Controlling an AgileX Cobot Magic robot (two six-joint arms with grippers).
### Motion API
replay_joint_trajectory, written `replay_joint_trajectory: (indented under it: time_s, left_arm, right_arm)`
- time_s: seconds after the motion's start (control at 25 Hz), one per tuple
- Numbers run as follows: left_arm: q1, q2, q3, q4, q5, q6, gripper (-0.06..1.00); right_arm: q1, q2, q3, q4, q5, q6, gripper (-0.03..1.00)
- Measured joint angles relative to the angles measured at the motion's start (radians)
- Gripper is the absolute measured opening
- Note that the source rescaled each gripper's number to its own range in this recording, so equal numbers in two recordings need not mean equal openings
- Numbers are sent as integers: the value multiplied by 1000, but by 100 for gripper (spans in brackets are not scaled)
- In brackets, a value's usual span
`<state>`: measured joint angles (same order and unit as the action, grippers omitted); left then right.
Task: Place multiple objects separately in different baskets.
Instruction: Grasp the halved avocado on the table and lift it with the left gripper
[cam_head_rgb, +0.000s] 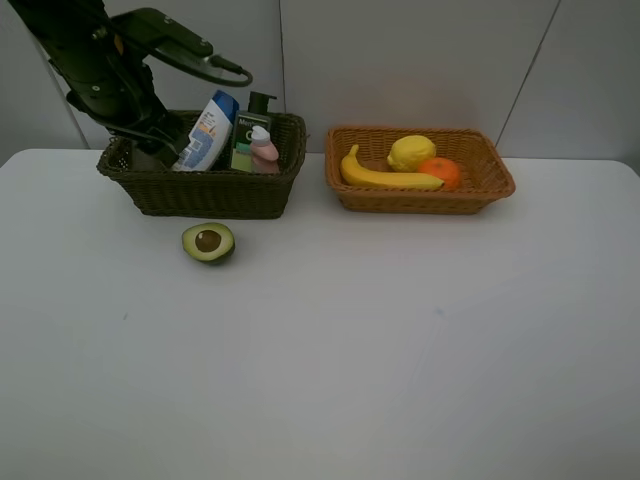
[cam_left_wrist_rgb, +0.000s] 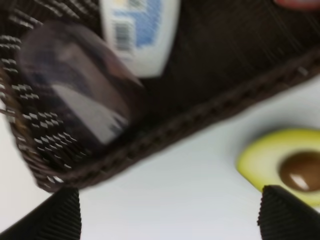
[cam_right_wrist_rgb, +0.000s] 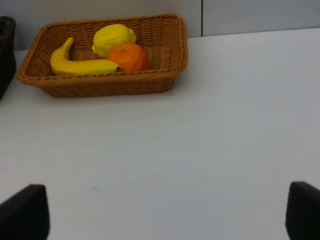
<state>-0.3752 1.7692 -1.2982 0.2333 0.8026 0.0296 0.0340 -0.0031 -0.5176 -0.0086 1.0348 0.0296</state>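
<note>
The halved avocado (cam_head_rgb: 208, 242) lies cut side up on the white table, just in front of the dark olive-brown basket (cam_head_rgb: 205, 195). That basket holds the white blue-capped bottle (cam_head_rgb: 208, 132), the dark green pump bottle (cam_head_rgb: 250, 135) and the small pink bottle (cam_head_rgb: 265, 150). In the left wrist view the mauve cup (cam_left_wrist_rgb: 75, 85) lies inside the basket (cam_left_wrist_rgb: 200, 115) beside the white bottle (cam_left_wrist_rgb: 140, 35), with the avocado (cam_left_wrist_rgb: 285, 165) outside it. My left gripper (cam_head_rgb: 148, 145) (cam_left_wrist_rgb: 170, 220) hangs open and empty over the basket's left end. The orange-tan basket (cam_head_rgb: 420, 200) (cam_right_wrist_rgb: 110, 85) holds the banana (cam_head_rgb: 385, 177) (cam_right_wrist_rgb: 80, 66), lemon (cam_head_rgb: 411, 152) (cam_right_wrist_rgb: 114, 39) and orange (cam_head_rgb: 441, 172) (cam_right_wrist_rgb: 129, 57). My right gripper (cam_right_wrist_rgb: 162, 215) is open over bare table.
The two baskets stand side by side along the table's far edge, against a pale wall. The dark basket's end (cam_right_wrist_rgb: 5, 50) shows at the edge of the right wrist view. The right arm is out of the exterior high view.
</note>
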Motion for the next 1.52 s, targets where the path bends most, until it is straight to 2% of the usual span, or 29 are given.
replay_joint_trajectory:
  time_s: [0.24,0.64,0.8,1.04,1.32,1.52]
  left_arm:
    - [-86,-1,15,-4,65,70,94]
    - [-204,8,15,-4,68,471,94]
    - [-223,39,15,-9,68,583,94]
    - [-235,90,15,-12,67,660,94]
    - [-235,161,22,-4,59,674,94]
    - [-235,187,72,-3,2,677,94]
  right_arm:
    - [0,0,0,0,0,0,100]
    - [0,0,0,0,0,0,100]
    - [0,0,0,0,0,0,100]
    - [0,0,0,0,0,0,100]
    - [0,0,0,0,0,0,100]
    - [0,0,0,0,0,0,100]
